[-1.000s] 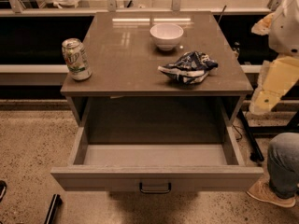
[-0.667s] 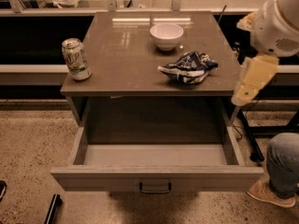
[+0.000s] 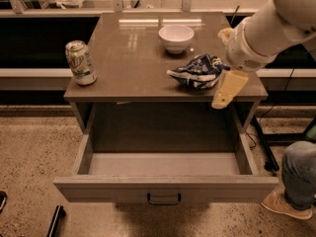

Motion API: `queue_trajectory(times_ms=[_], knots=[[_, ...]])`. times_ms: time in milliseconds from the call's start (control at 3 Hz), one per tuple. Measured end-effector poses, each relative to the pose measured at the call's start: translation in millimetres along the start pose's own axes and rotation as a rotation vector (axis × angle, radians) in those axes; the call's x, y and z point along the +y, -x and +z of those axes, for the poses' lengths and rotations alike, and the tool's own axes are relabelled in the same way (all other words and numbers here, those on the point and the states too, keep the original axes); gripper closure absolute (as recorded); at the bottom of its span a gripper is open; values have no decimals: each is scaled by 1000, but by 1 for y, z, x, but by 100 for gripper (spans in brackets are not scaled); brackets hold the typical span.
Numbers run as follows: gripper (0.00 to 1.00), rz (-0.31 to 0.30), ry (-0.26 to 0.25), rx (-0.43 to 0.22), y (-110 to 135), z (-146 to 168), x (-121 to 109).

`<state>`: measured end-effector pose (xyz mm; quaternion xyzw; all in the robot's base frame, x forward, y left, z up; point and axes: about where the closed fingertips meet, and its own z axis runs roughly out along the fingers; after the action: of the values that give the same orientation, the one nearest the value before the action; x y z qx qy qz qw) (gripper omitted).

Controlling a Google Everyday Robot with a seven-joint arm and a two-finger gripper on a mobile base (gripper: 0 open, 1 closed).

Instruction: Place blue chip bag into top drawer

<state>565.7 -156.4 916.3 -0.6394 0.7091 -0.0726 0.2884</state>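
The blue chip bag (image 3: 196,72) lies crumpled on the table top (image 3: 128,58), right of centre near the front edge. The top drawer (image 3: 165,187) stands pulled open below the table, and its inside shows nothing; its dark handle (image 3: 164,199) is at the middle of the front panel. My gripper (image 3: 224,90) hangs from the white arm (image 3: 266,28) that comes in from the upper right. It is just to the right of the bag, at the table's front right edge, and holds nothing that shows.
A white bowl (image 3: 176,37) stands behind the bag. A green-and-silver soda can (image 3: 80,62) stands at the table's left front. A person's jeans leg and shoe (image 3: 295,181) are on the floor at the right. Dark table legs and a cable are behind them.
My arm and gripper have moved left from the right edge of the view toward the chip bag. The bag, bowl, can and drawer have not moved.
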Motion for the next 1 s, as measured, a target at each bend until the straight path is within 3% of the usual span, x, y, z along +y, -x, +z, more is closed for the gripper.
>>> queue_trajectory(times_ms=[667,1000], knots=[[0,-34,-16,-44,20,54,-17],[16,-18,-7,-26,9,74,-21]])
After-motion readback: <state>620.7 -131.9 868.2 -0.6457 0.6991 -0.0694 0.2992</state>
